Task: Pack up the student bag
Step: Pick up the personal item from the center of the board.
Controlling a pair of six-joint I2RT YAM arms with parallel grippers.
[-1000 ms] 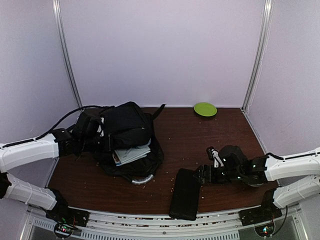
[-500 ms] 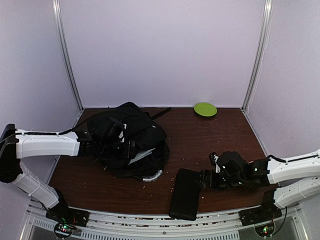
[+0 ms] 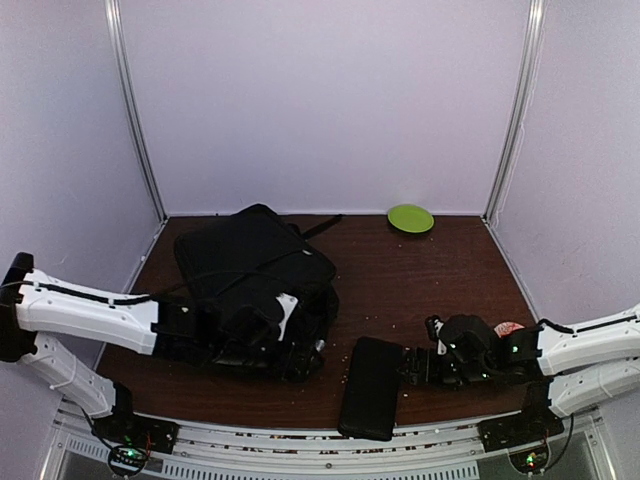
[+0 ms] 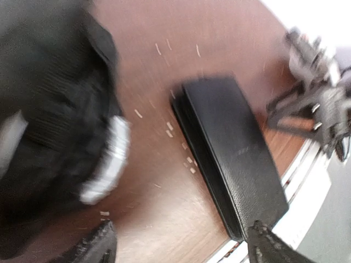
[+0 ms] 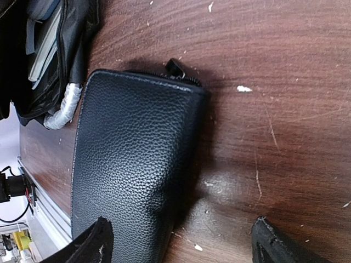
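Note:
The student bag (image 3: 250, 262) lies on the left half of the table, a big black soft bag with its grey handle (image 4: 107, 159) at the near edge. In the right wrist view books show in the bag's (image 5: 49, 44) mouth. My left gripper (image 3: 298, 358) hovers at the bag's front right corner, open and empty, its fingertips (image 4: 101, 247) wide apart over bare wood. My right gripper (image 3: 412, 366) is low beside a slim black case (image 3: 370, 388), open, one fingertip (image 5: 94, 242) over the case (image 5: 131, 164) and the other over the table.
A green plate (image 3: 411, 218) sits at the back of the table. Pale crumbs are scattered over the wood around the case (image 4: 236, 159). A small pinkish thing (image 3: 510, 328) lies by the right arm. The case overhangs the table's front edge.
My left gripper has opened and let go of the bag, then swung round to the bag's near right corner. The bag has shifted right and flattened. The right gripper edged nearer the front.

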